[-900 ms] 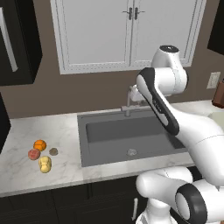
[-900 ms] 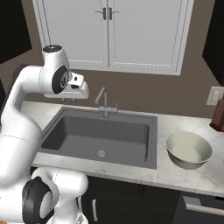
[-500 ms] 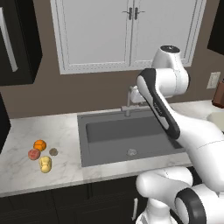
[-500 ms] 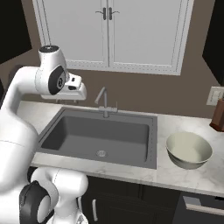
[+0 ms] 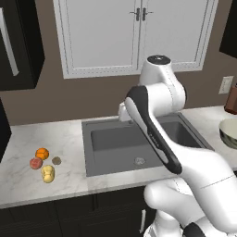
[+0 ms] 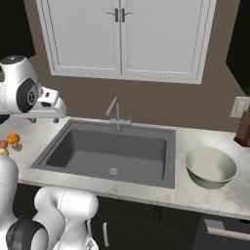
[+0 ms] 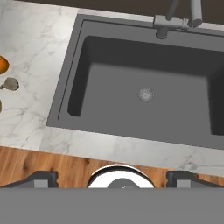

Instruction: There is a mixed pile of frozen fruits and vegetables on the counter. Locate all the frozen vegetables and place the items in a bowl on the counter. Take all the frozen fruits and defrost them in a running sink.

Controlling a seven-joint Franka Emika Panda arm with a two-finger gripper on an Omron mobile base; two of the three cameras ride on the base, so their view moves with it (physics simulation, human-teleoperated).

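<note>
The mixed pile lies on the counter [image 5: 28, 139] left of the sink [image 5: 134, 143]: an orange ball [image 5: 42, 153], a reddish-pink ball [image 5: 35, 163], a yellow lumpy piece [image 5: 47, 173] and a grey-brown disc [image 5: 56, 160]. My gripper [image 6: 44, 120] hangs open and empty high above the sink's front, left of its middle, well right of the pile. In the hand view the fingertips [image 7: 41, 178] stand wide apart, looking down on the dark sink [image 7: 144, 87], the orange ball [image 7: 2, 64] and the disc [image 7: 9, 83]. The pale bowl [image 6: 211, 167] sits right of the sink.
A slim silver faucet [image 6: 114, 112] stands behind the basin, with a round drain [image 6: 113, 171] in its floor. No water stream shows. A white-framed window is above. A brown object [image 6: 242, 128] stands at the far right of the counter.
My hand has swung left, away from the faucet, toward the sink's left side. The pile and the bowl have not moved.
</note>
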